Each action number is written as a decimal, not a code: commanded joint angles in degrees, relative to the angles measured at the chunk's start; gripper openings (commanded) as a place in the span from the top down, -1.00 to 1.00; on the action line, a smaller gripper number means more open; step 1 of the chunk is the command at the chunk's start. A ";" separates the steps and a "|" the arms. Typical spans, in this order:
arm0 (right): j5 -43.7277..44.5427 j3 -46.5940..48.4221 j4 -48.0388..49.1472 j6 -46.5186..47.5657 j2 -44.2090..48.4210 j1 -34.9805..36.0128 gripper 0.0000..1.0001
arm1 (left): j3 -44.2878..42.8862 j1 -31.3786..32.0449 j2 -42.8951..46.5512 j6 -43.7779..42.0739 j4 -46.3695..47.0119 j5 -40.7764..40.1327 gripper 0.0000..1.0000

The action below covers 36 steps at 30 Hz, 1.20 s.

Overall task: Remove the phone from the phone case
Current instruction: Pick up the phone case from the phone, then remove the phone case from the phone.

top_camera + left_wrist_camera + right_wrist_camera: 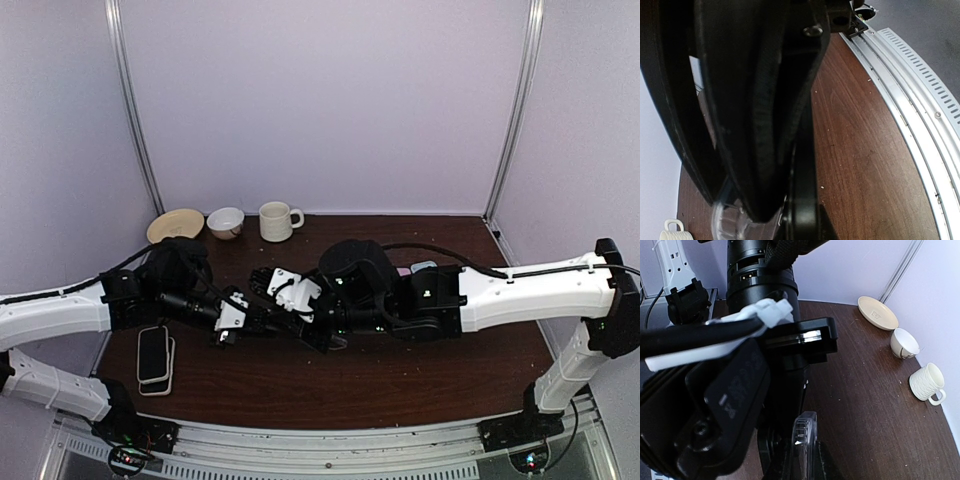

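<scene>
Two arms reach toward each other over the middle of the brown table (400, 390) in the top view, and the left gripper (240, 318) and right gripper (285, 298) meet tip to tip there. Their dark bodies hide whatever lies between them. On the table by the left arm, near the front edge, lies a flat dark slab (152, 353) with a pale rim, resting on a second slab; whether this is a phone cannot be told. A saucer (175, 225), a bowl (225, 221) and a mug (277, 221) stand in a row along the back wall, well away from the grippers. The left wrist view is almost filled by black gripper parts very close to the lens. A bit of clear case (725, 225) shows at the bottom edge beside a thin dark upright edge, with the table and a metal rail (910, 100) to the right. Whether the left fingers are closed cannot be told here. In the right wrist view the clear case stands on its edge at the bottom centre, with dark fingers (774, 454) on both sides of it, and the right gripper is closing on it. The left gripper looms just above, touching or nearly so. Whether the phone is inside the case cannot be told.
</scene>
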<state>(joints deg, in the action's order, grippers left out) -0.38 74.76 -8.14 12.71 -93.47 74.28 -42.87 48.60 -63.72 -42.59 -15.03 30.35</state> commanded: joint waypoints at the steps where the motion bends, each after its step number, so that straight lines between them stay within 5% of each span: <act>1: 0.12 0.23 -3.93 0.65 -0.64 0.93 0.75 | -1.95 0.13 2.60 -0.38 6.42 -0.17 1.00; 36: 5.40 -6.45 -5.14 -2.02 3.80 1.66 0.85 | -1.74 0.18 4.64 -1.58 6.17 -6.02 1.00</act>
<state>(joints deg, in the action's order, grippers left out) 4.58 69.78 -9.41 12.01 -90.85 74.87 -42.87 49.25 -61.36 -44.58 -17.69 25.87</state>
